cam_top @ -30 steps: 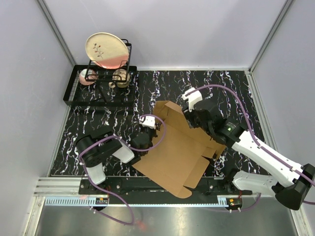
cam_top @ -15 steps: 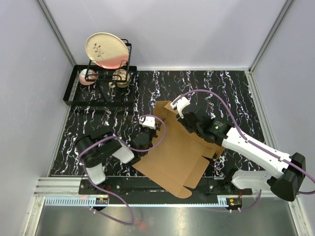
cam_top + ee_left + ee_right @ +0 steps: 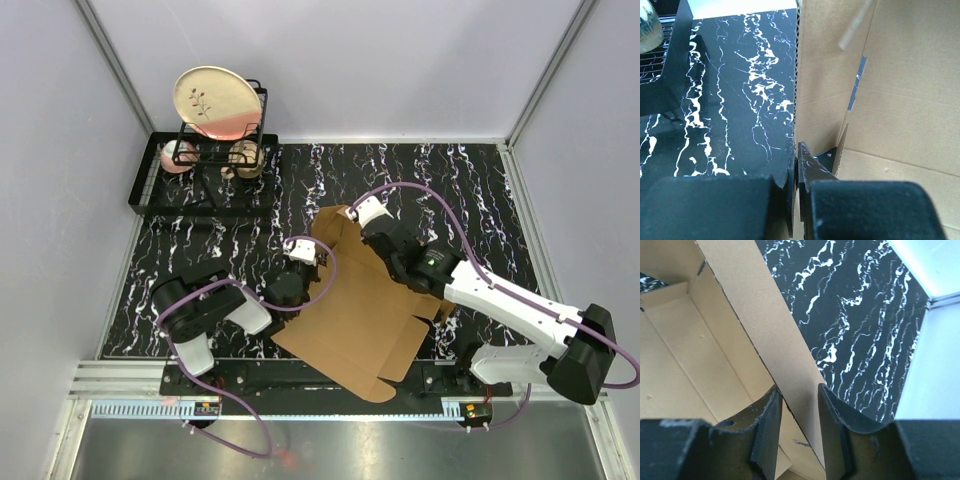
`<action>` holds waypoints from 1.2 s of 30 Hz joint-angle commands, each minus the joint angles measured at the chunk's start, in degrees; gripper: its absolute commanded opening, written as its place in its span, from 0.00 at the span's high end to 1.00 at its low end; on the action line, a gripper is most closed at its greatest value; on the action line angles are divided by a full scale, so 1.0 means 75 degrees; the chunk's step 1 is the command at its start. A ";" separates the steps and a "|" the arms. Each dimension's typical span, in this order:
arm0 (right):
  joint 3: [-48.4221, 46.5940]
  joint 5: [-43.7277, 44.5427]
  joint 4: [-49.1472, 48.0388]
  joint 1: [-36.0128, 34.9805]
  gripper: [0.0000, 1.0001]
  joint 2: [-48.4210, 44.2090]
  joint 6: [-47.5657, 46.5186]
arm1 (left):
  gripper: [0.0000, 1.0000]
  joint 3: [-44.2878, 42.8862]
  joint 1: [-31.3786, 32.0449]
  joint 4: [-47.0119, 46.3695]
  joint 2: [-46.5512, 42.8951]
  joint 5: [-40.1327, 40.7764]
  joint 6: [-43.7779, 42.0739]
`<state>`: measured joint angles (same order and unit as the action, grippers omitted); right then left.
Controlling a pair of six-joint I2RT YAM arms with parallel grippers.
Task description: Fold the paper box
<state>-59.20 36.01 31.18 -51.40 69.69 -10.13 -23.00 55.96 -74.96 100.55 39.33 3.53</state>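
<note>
At the far left a black dish rack point(image 3: 195, 185) holds a flowered plate point(image 3: 217, 102) on edge. My left claw point(image 3: 798, 160) is pinched tight on the left edge of the paper box point(image 3: 365, 310), where a side wall stands up from the black marbled table point(image 3: 460, 190). The box lies opened out in the middle of the table, reaching its near edge. My right claw point(image 3: 799, 390) straddles an upright flap at the box's far end, jaws narrow. I cannot tell whether they squeeze it.
</note>
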 commanded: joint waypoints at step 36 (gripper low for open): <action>0.0416 0.2499 -0.1086 -0.0682 0.93 0.0610 -0.1039 | 1.00 0.0196 0.0261 -0.2732 -0.0516 -0.0534 0.1439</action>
<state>-56.93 50.41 26.00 -55.70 73.52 -18.28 -21.32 56.82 -75.09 98.91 37.28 11.14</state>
